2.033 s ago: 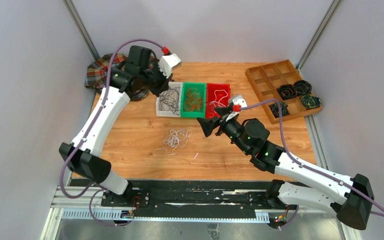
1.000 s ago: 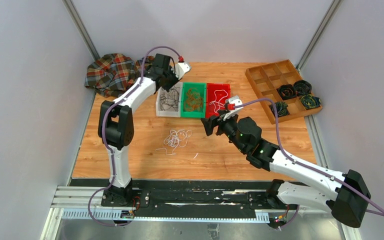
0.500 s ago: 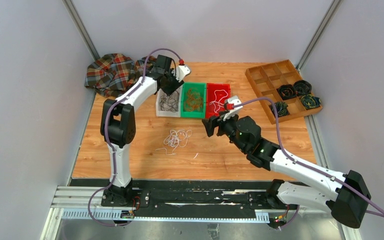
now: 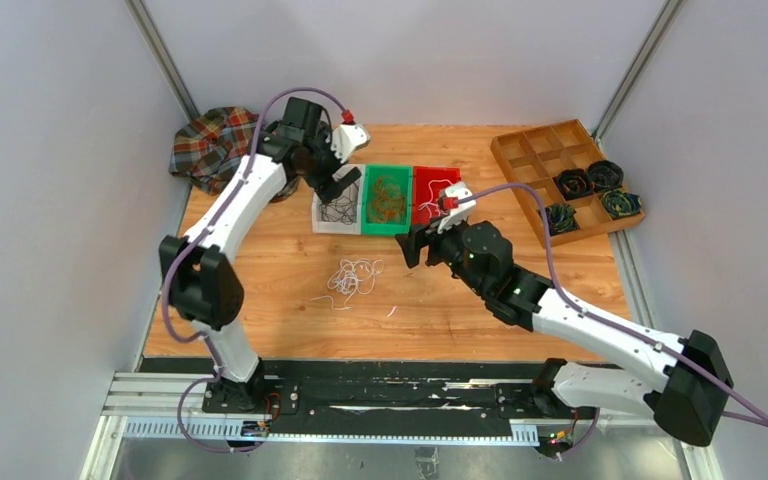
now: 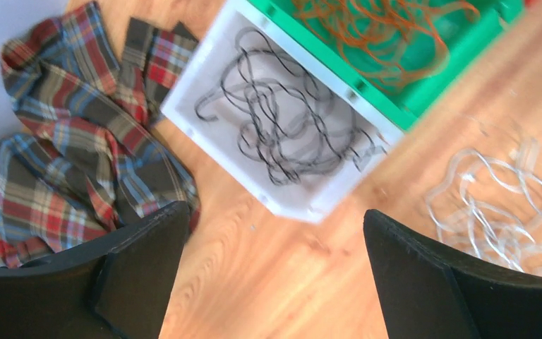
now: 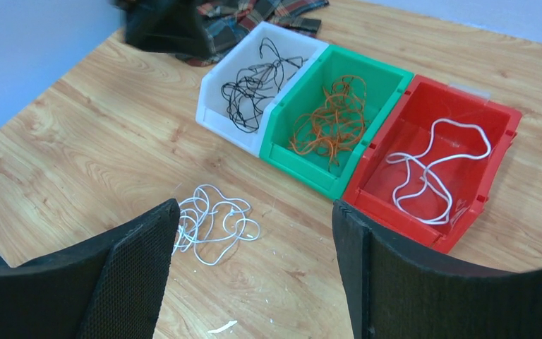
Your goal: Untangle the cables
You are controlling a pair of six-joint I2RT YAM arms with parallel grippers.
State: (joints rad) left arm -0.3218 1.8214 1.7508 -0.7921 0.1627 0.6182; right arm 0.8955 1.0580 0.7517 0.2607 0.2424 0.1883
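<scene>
A tangled bunch of white cables (image 4: 353, 276) lies loose on the wooden table, also seen as the white bunch (image 6: 212, 222) and the same cables (image 5: 494, 205). Black cables (image 5: 282, 131) lie in the white bin (image 4: 320, 213). Orange cables (image 6: 328, 123) fill the green bin (image 4: 367, 222), and one white cable (image 6: 430, 169) lies in the red bin (image 4: 447, 173). My left gripper (image 5: 275, 275) hangs open and empty over the white bin's near-left corner. My right gripper (image 6: 254, 275) is open and empty, above the table just right of the loose bunch.
A plaid cloth (image 4: 210, 145) is bunched at the back left, close to the left arm. A wooden compartment tray (image 4: 530, 150) with thick dark coils stands at the back right. A small white scrap (image 4: 392, 311) lies near the bunch.
My left gripper has gone from shut to open above the white bin, and its arm has swung outward to the left. My right gripper has shifted slightly left, still open.
</scene>
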